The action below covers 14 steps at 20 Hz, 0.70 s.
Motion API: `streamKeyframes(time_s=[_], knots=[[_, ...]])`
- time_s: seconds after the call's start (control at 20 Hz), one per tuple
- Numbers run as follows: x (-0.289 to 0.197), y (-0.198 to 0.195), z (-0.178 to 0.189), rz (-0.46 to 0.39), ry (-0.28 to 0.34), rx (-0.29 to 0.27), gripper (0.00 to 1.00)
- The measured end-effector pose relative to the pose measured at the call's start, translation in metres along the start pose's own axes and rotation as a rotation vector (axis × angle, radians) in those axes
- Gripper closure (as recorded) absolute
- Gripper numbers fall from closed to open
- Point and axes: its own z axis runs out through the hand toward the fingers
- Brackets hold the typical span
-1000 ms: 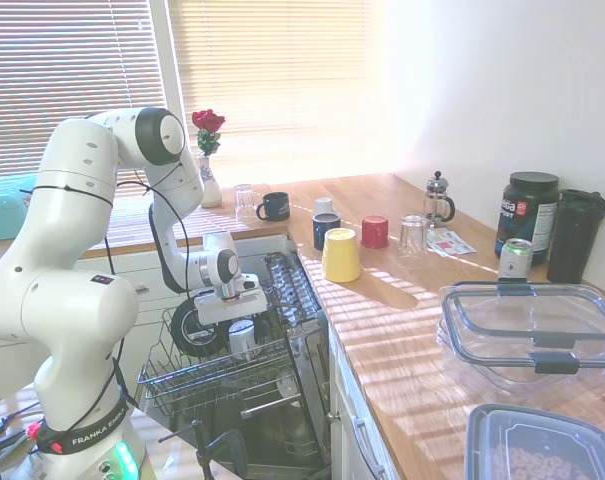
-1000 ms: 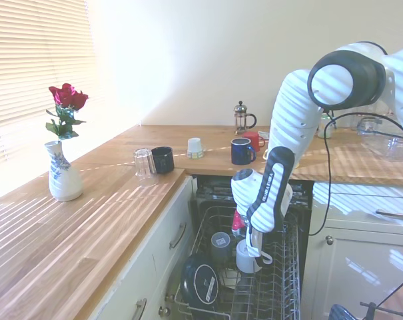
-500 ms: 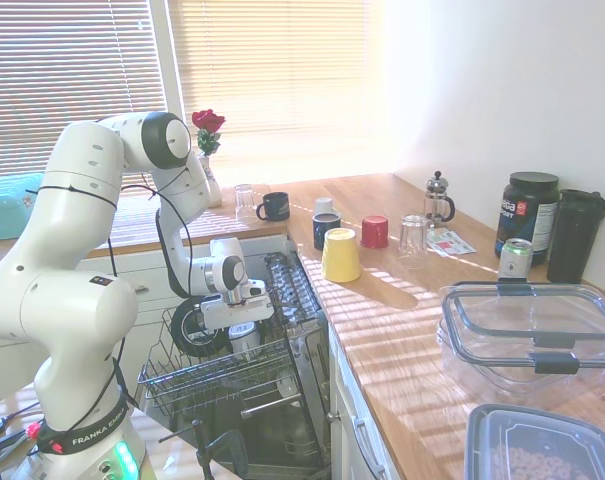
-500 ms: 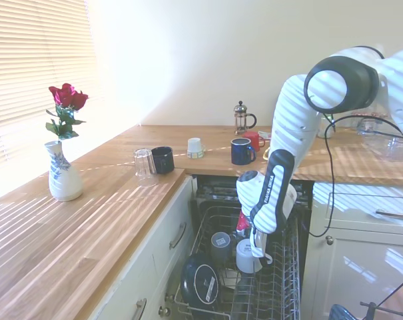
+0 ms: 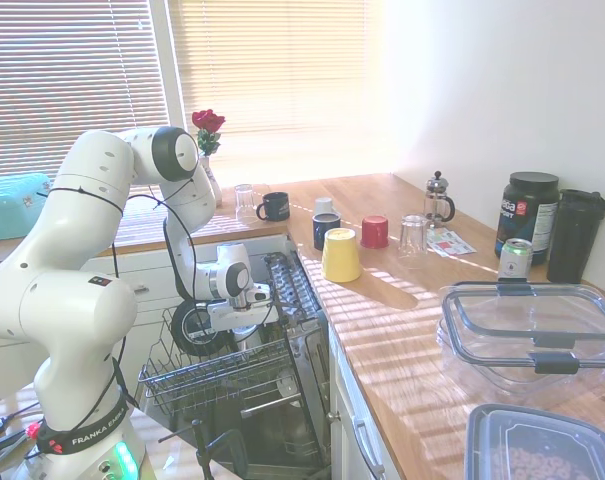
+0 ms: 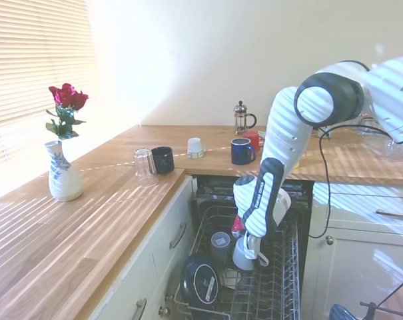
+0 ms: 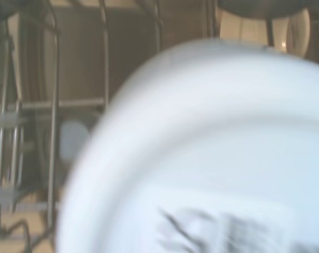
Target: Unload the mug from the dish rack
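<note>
Mug, small, white and glossy (image 6: pixel 242 255): it sits upside down in the large grey metal-wire dish rack (image 6: pixel 281 287), which is pulled out of the open dishwasher below the wooden counter (image 5: pixel 402 330). In the second exterior view the mug is in the middle of the rack, its handle turned to the right, with a grey upturned cup (image 6: pixel 219 244) just beside it on the left and a round black lid (image 6: pixel 200 280) nearer the camera. The arm's two-finger gripper (image 6: pixel 249 241) is down at the top of the mug, touching or almost touching it. The arm hides the fingers in both exterior views, so I cannot tell how wide they stand or whether they have hold of the mug. In the first exterior view the gripper (image 5: pixel 244 318) is low over the rack (image 5: pixel 217 375), and the mug shows partly just below it. In the wrist view the white mug (image 7: pixel 212 137) fills most of the picture, blurred, with a label on its upturned base and rack wires (image 7: pixel 54 105) behind it.

On the counter stand a yellow upturned cup (image 5: pixel 341 255), a dark navy mug (image 5: pixel 325 228), a red cup (image 5: pixel 375 231) and a glass French press (image 5: pixel 438 199), well apart from the rack.
</note>
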Motion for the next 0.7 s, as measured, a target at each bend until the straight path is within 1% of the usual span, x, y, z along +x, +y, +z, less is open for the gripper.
streamKeyframes(time_s=[0.3, 0.7], knots=[[-0.003, -0.002, 0.0, 0.019, 0.005, 0.013, 1.0], [-0.011, 0.007, 0.004, 0.049, -0.012, 0.014, 1.0]])
